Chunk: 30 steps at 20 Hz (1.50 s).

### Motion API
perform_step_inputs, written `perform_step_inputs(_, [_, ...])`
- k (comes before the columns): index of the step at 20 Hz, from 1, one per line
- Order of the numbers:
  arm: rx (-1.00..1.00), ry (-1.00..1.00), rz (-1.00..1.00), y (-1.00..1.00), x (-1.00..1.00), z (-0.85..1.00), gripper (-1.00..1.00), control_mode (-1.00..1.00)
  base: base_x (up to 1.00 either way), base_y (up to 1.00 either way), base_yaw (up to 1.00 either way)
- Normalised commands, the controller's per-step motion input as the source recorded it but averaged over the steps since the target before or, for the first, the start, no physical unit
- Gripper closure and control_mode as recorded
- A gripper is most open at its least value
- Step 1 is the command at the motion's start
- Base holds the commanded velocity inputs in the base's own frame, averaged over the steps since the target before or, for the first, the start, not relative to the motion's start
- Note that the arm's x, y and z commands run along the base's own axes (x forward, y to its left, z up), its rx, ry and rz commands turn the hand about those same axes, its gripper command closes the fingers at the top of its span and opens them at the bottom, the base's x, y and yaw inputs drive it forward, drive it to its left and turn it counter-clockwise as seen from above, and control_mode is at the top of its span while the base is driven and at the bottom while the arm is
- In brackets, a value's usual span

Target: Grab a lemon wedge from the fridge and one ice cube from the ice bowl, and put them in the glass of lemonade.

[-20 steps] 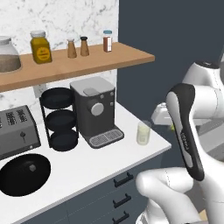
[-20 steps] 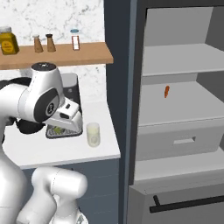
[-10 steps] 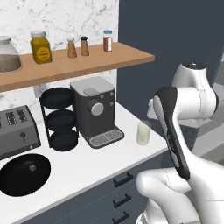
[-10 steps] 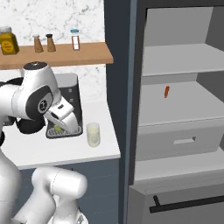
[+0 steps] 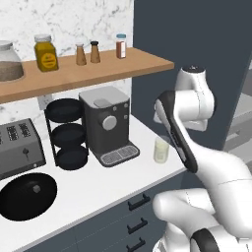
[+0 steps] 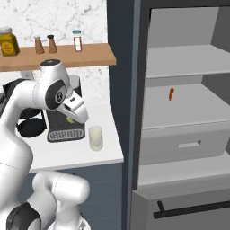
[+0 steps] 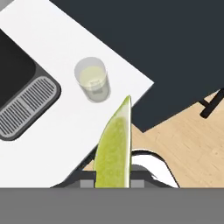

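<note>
Since a second ago we see the arm swung leftward over the counter (image 6: 54, 157), carrying the lemon wedge (image 7: 114, 151) clamped in the end effector (image 6: 71, 119). From the hand view the wedge's tip points toward the glass of lemonade (image 7: 92, 79), which stands near the counter's corner, just beside the coffee machine (image 5: 107, 125). We note the fridge (image 6: 188, 112) open, a small orange-red stick (image 6: 171, 93) on its shelf.
</note>
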Motion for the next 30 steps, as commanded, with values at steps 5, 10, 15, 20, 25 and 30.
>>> perform_step_inputs(5, [0.0,0.04,0.07,-0.13,0.7,-0.74,1.0,-1.0,0.0,0.0,0.0])
perform_step_inputs(10, [-0.01,0.03,0.04,-0.01,0.43,-0.44,1.0,-1.0,0.0,0.0,0.0])
perform_step_inputs(15, [-0.03,0.01,0.0,0.0,0.21,-0.17,1.0,-1.0,0.0,0.0,0.0])
perform_step_inputs(20, [-0.02,0.01,0.01,0.0,0.18,-0.03,1.0,-1.0,0.0,0.0,0.0])
perform_step_inputs(25, [-0.01,0.0,0.0,0.0,0.03,0.0,1.0,-1.0,0.0,0.0,0.0])
perform_step_inputs(30, [0.0,0.03,0.0,0.01,0.05,0.0,1.0,-1.0,0.0,0.0,0.0])
